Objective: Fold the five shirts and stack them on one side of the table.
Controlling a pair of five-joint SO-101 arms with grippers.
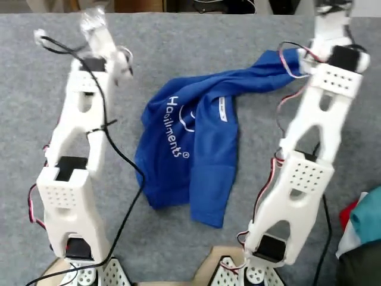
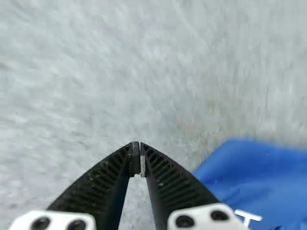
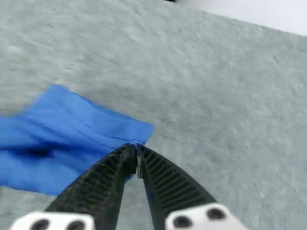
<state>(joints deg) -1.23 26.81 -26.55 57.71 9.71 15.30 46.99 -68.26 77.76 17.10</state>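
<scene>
My left fingers (image 2: 120, 165) are closed tip to tip on nothing, above bare grey bench (image 1: 24, 71). My right fingers (image 3: 156, 167) are closed too. Their tips sit right at the edge of the blue cloth, and I cannot tell whether a fold of it is pinched between them.

The blue shirt (image 1: 190, 155) lies crumpled in the middle of the high view, not yet folded. Its body runs from the upper middle of the frame down to the lower middle. One sleeve (image 1: 262, 74) is drawn out long toward the upper right, ending just beside my right arm (image 1: 309, 137). So the long line of the garment goes from lower centre to upper right, and its far end is on the right arm's side. My left arm (image 1: 77, 137) stands at the left of the frame, its fingers at the upper left, well apart from the shirt's near edge. From there the shirt lies toward the centre and right.

I judge the next move turns on that sleeve. The right fingers are the nearer pair and already at its end, so they would carry it back across the body. The left pair would have to cross open bench before it could pin or lift the other side.

At the lower right edge of the high view lies a heap of cloth (image 1: 360, 229), red, teal and dark. It is probably more of the shirts waiting, loose on the bench.
</scene>
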